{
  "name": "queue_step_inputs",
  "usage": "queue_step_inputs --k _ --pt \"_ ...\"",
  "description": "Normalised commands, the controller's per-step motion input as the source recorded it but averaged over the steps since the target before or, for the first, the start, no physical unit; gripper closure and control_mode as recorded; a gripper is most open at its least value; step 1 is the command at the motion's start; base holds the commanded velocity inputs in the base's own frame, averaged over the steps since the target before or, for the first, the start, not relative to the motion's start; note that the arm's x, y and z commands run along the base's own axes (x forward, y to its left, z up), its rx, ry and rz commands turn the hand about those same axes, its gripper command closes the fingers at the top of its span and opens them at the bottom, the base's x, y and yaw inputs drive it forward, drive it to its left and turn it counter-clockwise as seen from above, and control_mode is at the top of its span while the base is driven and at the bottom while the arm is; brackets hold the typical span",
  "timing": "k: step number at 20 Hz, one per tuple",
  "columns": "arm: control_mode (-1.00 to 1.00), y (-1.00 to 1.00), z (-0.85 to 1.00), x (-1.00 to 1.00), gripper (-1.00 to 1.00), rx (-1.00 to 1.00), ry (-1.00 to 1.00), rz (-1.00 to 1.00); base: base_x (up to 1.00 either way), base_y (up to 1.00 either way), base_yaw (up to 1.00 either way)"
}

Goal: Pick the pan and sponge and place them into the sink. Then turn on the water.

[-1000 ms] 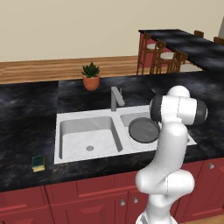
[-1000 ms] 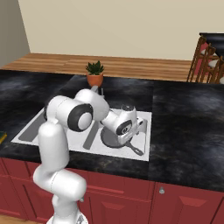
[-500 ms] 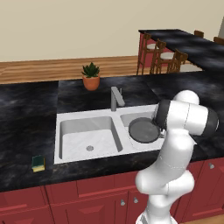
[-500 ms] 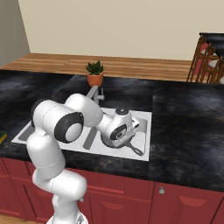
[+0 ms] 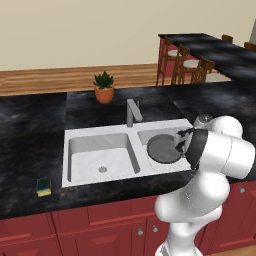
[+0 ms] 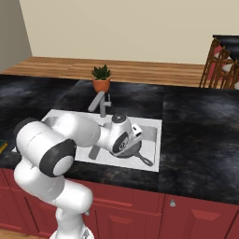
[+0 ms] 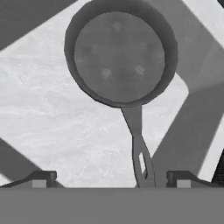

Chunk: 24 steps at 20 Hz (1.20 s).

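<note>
Pan [image 7: 119, 57]: dark grey, flat in the right basin of the sink [image 5: 80, 136], centre right of the left base view; bowl in the upper middle of the hand view, handle running down to the bottom edge. Gripper [image 7: 111, 178]: spread wide, released, fingertips [image 7: 41, 178] at lower left and lower right, handle end between them, untouched. Sponge [image 5: 43, 186]: on the black counter [image 5: 30, 130], lower left of the left base view, just off the sink's corner.

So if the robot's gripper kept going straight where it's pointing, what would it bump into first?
Probably the pan lying in the sink. The gripper looks open, with the pan's handle between its fingertips. Depth is hard to judge, so it might meet the handle first.
</note>
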Motion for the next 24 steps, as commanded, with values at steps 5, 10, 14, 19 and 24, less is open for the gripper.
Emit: queue_step_inputs --k 5,10,14,19,24 --pt "-1.0 0.16 0.55 -0.16 -1.0 0.0 -0.02 -0.12 0.0 0.0 0.0" --pt "-1.0 0.11 0.57 -0.17 -1.0 0.01 -0.01 -0.12 0.0 0.0 0.0" --pt "-1.0 0.13 0.54 -0.21 -1.0 0.03 -0.02 -0.11 0.0 0.0 0.0" --pt "-1.0 0.12 0.39 -0.34 -1.0 0.08 0.0 -0.1 0.0 0.0 0.0" --pt "-1.0 0.13 0.11 -0.5 -1.0 0.1 -0.05 -0.1 0.0 0.0 0.0"
